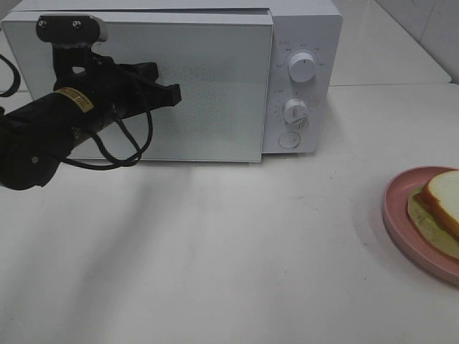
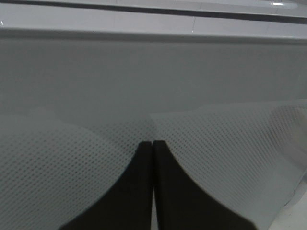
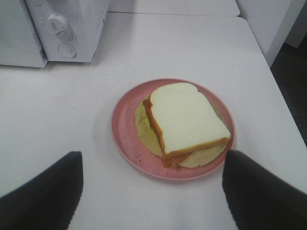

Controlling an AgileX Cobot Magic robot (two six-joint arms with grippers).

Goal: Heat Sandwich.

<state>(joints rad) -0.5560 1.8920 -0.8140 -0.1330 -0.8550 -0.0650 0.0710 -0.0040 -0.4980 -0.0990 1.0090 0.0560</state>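
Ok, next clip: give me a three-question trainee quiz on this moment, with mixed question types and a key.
1. True or false: the microwave door is open.
2. Multiple choice: where is the sandwich? A. inside the microwave. B. on the pink plate on the table. C. held by the right gripper.
3. Fill in: the left gripper, close in front of the microwave door, has its fingers ____.

Key: 1. true, the door is slightly open. 2. B, with the right gripper open above it and not touching it. 3. shut, pressed together with nothing between them.
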